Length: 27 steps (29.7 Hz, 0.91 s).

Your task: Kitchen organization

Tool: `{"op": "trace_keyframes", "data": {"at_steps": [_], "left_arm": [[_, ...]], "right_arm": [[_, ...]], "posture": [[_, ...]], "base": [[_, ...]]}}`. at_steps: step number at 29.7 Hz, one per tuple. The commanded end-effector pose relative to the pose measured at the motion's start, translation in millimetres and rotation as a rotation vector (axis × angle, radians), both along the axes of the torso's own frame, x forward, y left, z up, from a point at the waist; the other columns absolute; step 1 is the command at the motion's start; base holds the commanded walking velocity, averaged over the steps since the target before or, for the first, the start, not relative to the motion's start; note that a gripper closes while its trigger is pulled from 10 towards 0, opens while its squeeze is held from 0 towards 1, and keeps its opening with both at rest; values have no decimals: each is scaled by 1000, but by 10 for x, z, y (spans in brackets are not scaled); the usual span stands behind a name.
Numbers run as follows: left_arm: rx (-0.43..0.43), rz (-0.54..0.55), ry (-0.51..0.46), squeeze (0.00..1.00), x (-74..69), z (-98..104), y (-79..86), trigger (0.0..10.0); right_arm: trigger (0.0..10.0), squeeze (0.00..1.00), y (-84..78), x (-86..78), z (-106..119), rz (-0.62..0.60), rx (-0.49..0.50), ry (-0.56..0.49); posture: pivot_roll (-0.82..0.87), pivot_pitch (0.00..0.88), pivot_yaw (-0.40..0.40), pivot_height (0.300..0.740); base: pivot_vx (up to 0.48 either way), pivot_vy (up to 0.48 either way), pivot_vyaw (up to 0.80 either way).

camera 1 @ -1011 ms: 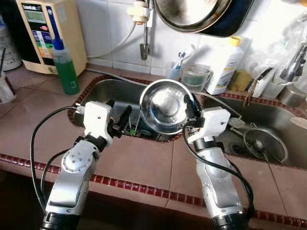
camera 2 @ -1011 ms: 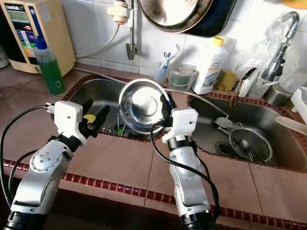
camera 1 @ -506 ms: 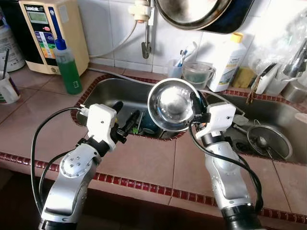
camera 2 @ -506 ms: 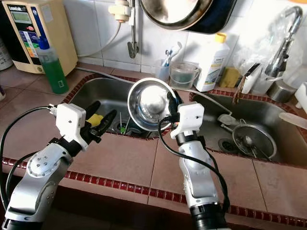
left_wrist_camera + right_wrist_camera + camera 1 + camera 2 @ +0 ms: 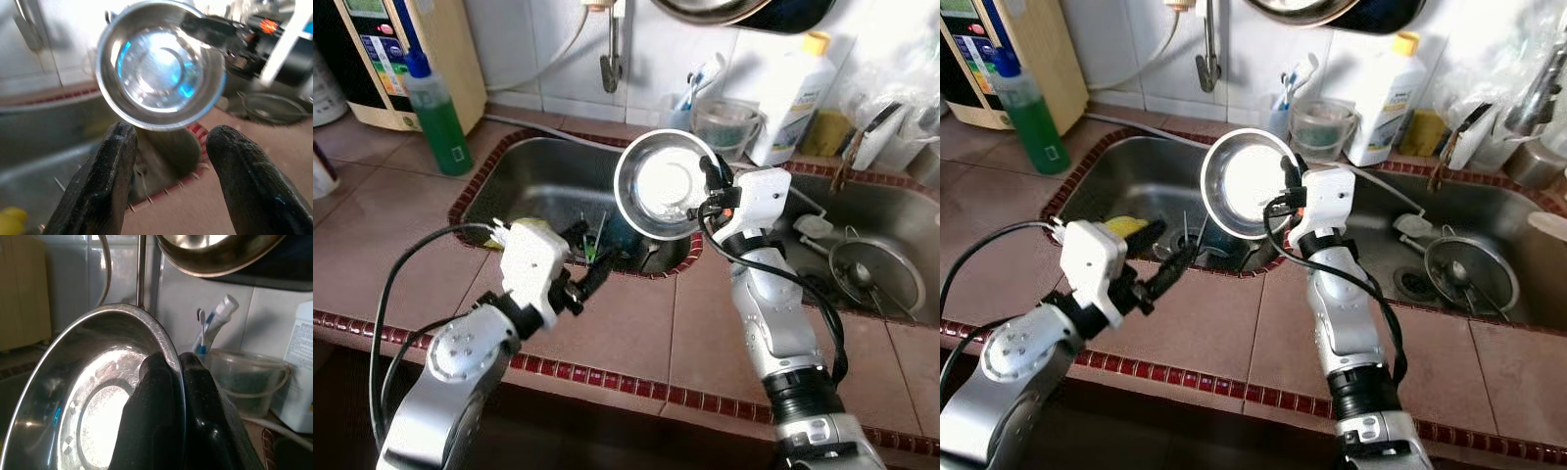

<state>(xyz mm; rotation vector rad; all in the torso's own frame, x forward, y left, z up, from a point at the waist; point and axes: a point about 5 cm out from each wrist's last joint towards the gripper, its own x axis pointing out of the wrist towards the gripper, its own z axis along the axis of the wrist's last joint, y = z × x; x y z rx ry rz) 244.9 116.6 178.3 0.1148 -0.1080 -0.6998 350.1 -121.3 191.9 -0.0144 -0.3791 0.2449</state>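
Note:
A round steel bowl [image 5: 664, 186] hangs tipped on its side, its inside facing me, above the right end of the left sink basin. My right gripper [image 5: 710, 184] is shut on the bowl's right rim; in the right wrist view its fingers [image 5: 156, 396] pinch that rim [image 5: 168, 352] from both sides. My left gripper [image 5: 587, 266] is open and holds nothing, low over the front rim of the left basin [image 5: 524, 181]. In the left wrist view its two fingers [image 5: 110, 181] stand apart, with the bowl [image 5: 159, 63] ahead of them and not touching.
A green soap bottle [image 5: 435, 117] and a water purifier [image 5: 406, 44] stand back left. A toothbrush cup [image 5: 690, 98], clear jug [image 5: 729, 122] and white bottle [image 5: 790, 93] line the wall. A round strainer [image 5: 867, 279] lies in the right basin, a yellow sponge [image 5: 1126, 225] in the left.
The view has tilted down and shifted. The right gripper has lowered the bowl a little. The left gripper has drawn back toward the counter's front.

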Motion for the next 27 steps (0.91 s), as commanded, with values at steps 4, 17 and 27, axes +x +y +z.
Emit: {"op": "trace_keyframes", "data": {"at_steps": [4,17,27], "left_arm": [[31,-62,13,0,-140,-14,-66,10000],[29,102,61,0,-61,-34,-2,10000],[31,161,77,0,-83,-80,-124,10000]], "right_arm": [[10000,0,-79,103,74,-4,-9,9],[10000,0,-81,276,34,49,-38,71],[10000,0,-73,405,-8,77,-6,147]], "posture": [[-112,193,-24,732],[-104,250,-25,732],[-101,289,-32,732]], "base": [[0,0,0],[0,0,0],[0,0,0]]}}
